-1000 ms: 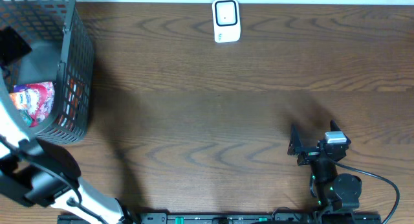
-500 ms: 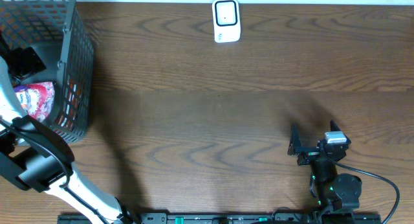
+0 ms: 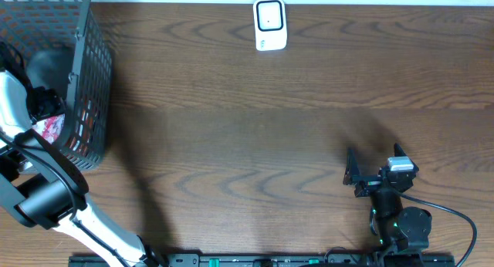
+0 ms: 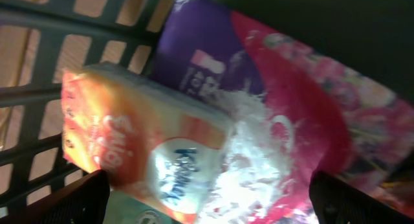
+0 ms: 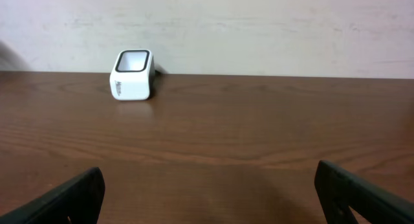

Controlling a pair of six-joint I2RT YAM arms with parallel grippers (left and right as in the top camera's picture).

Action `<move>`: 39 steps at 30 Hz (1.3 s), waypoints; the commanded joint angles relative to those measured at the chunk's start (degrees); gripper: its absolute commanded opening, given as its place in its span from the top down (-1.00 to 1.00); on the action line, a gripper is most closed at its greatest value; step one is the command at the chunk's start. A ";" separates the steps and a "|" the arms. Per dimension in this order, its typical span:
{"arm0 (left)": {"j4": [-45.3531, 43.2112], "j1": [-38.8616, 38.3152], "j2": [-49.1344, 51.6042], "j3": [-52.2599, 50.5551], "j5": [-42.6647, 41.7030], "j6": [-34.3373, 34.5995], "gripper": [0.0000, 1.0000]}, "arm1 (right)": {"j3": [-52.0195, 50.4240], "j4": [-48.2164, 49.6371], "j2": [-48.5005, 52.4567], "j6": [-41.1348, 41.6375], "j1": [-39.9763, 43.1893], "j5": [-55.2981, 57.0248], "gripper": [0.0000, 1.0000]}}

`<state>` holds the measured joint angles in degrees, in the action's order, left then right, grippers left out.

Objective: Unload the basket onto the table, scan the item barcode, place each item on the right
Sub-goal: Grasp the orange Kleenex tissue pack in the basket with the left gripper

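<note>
Inside the dark mesh basket [image 3: 91,74] at the far left, my left gripper [image 3: 42,101] hangs open just above the packets. In the left wrist view the left gripper [image 4: 208,201] spans an orange and white packet [image 4: 129,140] lying on a pink and purple packet [image 4: 304,127], with a green item [image 4: 132,211] at the bottom edge. Nothing is held. No barcode shows on any packet. The white scanner [image 3: 270,24] stands at the table's far edge, also seen as the scanner [image 5: 132,75]. My right gripper [image 3: 374,163] rests open and empty near the front right.
The basket's mesh wall [image 4: 39,62] stands close on the left of the packets. Brown wooden table [image 3: 255,128] stretches between basket, scanner and right arm. A pale wall [image 5: 259,23] rises behind the scanner.
My left gripper has moved within the basket from its far left part toward the front, down over the pink packet, now covering much of it. The right arm has not moved.
</note>
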<state>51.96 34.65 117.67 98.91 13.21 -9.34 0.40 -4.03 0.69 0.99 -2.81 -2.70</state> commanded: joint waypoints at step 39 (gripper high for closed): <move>-3.67 2.45 -2.51 -4.48 3.80 1.33 0.85 | -0.04 -0.24 -0.31 0.22 0.48 0.48 -0.99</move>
<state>48.18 36.99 117.62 94.04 16.43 -8.82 0.40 -4.03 0.69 1.02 -2.81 -2.70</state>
